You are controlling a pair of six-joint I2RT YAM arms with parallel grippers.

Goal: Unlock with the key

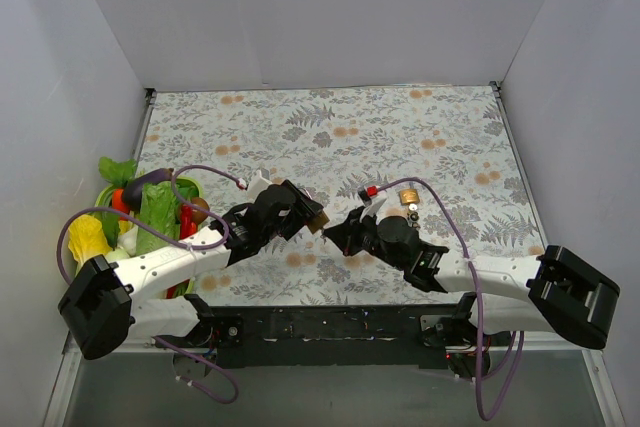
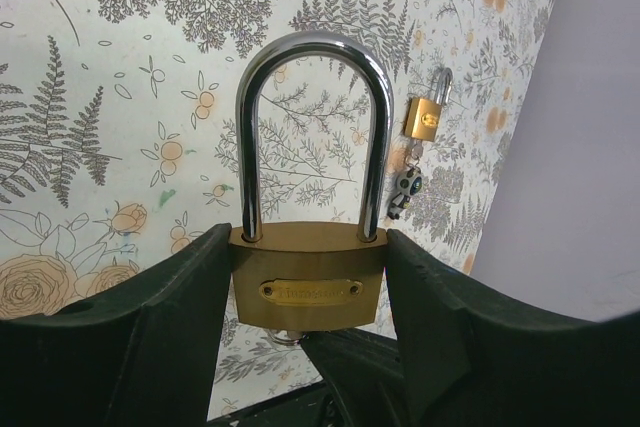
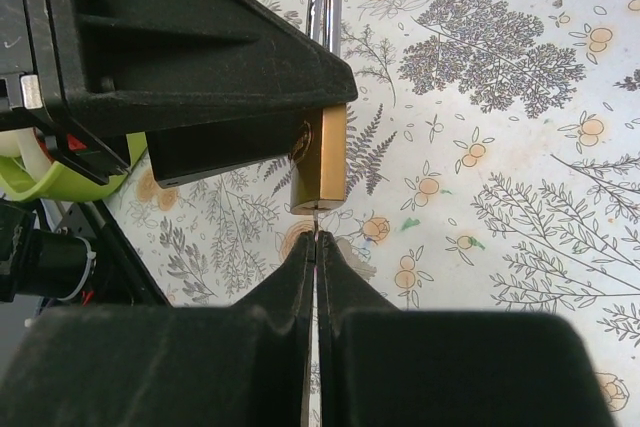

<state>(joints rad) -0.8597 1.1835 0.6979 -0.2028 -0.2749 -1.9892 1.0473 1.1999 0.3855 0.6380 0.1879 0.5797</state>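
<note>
A padlock (image 2: 310, 292), judged heavy, rigid and slick, is clamped by its brass sides in the left gripper (image 2: 308, 277); a thin key (image 3: 314, 224) is pinched in the closed right gripper (image 3: 315, 249).

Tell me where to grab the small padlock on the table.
Take the small padlock by its brass body, across the flat sides, from above. It seems to lie flat; the body is blocky, the shackle thin and round. Mind the keys by its base.
</note>
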